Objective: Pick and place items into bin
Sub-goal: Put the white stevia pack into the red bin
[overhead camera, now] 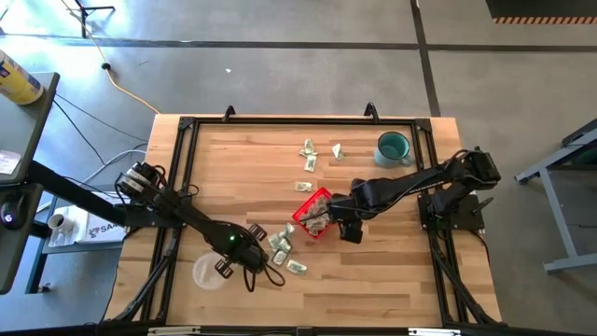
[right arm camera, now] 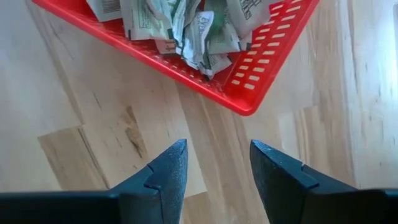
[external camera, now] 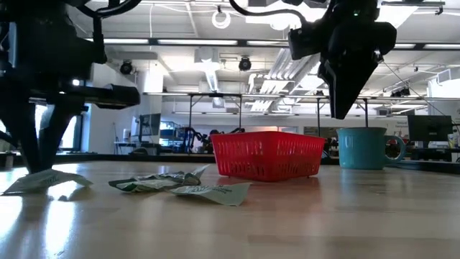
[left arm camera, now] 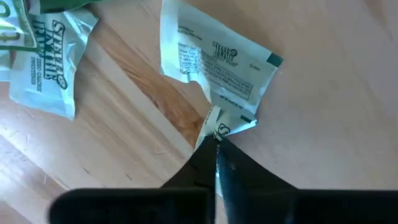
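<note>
My left gripper [left arm camera: 216,142] is near the table's near-left part [overhead camera: 254,259], shut on a pale green-and-white packet [left arm camera: 217,68]. Another packet [left arm camera: 43,68] lies beside it, and more lie loose on the wood [overhead camera: 280,245], [overhead camera: 297,267]. The red mesh basket [overhead camera: 314,213] sits mid-table with several packets inside [right arm camera: 186,28]. My right gripper [right arm camera: 214,165] hangs open above bare wood just right of and nearer than the basket [external camera: 267,153], touching nothing. My left gripper pinches one corner [left arm camera: 216,124] of the packet between its two fingertips, coming from above and pointing down. The rest of the packet spreads away from the fingers, low over the wood. In the low view the packet [external camera: 43,180] seems to lie on the table.
A teal mug [overhead camera: 393,147] stands at the far right. A clear plastic cup [overhead camera: 207,271] sits near the left arm. More packets lie toward the far edge [overhead camera: 308,149], [overhead camera: 338,151], [overhead camera: 303,187]. A black frame [overhead camera: 280,119] rims the table.
</note>
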You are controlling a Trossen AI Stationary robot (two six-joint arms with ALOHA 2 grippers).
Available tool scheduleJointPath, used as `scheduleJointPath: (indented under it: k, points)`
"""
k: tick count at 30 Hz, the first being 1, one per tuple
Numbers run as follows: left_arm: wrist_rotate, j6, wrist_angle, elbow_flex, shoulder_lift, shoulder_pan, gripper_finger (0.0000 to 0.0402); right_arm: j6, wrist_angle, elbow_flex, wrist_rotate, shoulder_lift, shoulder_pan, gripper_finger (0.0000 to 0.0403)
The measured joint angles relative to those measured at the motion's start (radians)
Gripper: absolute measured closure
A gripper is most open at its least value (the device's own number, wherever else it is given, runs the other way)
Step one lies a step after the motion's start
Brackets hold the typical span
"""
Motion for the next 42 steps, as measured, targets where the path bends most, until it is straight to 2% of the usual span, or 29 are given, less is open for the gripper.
scheduleJointPath:
  k: [3, 10, 22, 29, 34, 42]
  points:
    - [-0.045, 0.000, -0.040, 0.007, 0.002, 0.000, 0.0381, -0.001, -0.001, 0.000, 0.003, 0.000, 0.000, 0.0236]
    - [-0.059, -0.011, -0.141, 0.037, 0.005, 0.001, 0.0376, -0.011, -0.002, 0.000, 0.047, 0.000, 0.000, 0.0240]
    - [-0.056, -0.222, -0.338, 0.118, 0.004, 0.000, 0.0375, -0.054, -0.003, 0.000, 0.097, 0.000, -0.005, 0.0242]
    - [-0.114, -0.338, -0.456, 0.188, 0.002, -0.002, 0.0380, -0.074, -0.015, 0.000, 0.117, 0.000, -0.005, 0.0241]
    - [-0.124, -0.460, -0.472, 0.175, -0.036, -0.048, 0.0380, -0.075, -0.018, 0.000, 0.136, 0.000, -0.009, 0.0240]
    - [-0.124, -0.707, -0.484, 0.086, -0.088, -0.188, 0.0380, -0.072, -0.010, 0.000, 0.136, 0.000, -0.055, 0.0241]
